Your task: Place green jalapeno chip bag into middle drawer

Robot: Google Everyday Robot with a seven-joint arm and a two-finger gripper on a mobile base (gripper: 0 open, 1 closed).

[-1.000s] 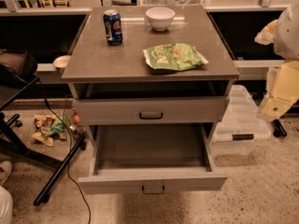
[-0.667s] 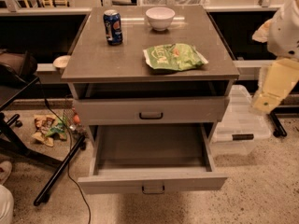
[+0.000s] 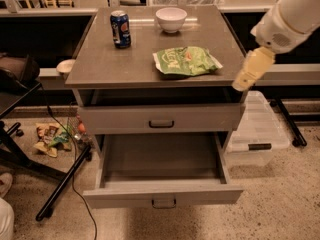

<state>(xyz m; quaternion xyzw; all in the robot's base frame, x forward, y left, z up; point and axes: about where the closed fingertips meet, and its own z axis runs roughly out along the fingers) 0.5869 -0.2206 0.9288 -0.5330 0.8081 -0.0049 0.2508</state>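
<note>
The green jalapeno chip bag (image 3: 186,60) lies flat on the grey cabinet top (image 3: 115,64), right of centre. The middle drawer (image 3: 162,194) is pulled out and its inside is bare. Above it is the shut upper drawer front (image 3: 161,119) with a darker handle. My gripper (image 3: 250,73) hangs at the cabinet's right edge, to the right of the bag and a little lower in the picture, apart from it and holding nothing. The white arm (image 3: 292,16) reaches in from the upper right.
A blue soda can (image 3: 120,29) and a white bowl (image 3: 171,19) stand at the back of the top. A clear plastic bin (image 3: 257,134) sits on the floor to the right. A black stand leg (image 3: 62,184) and litter (image 3: 50,136) lie at left.
My arm and gripper have moved left and down, from beyond the cabinet's right side to its right edge near the bag. The bag and the drawer have not moved.
</note>
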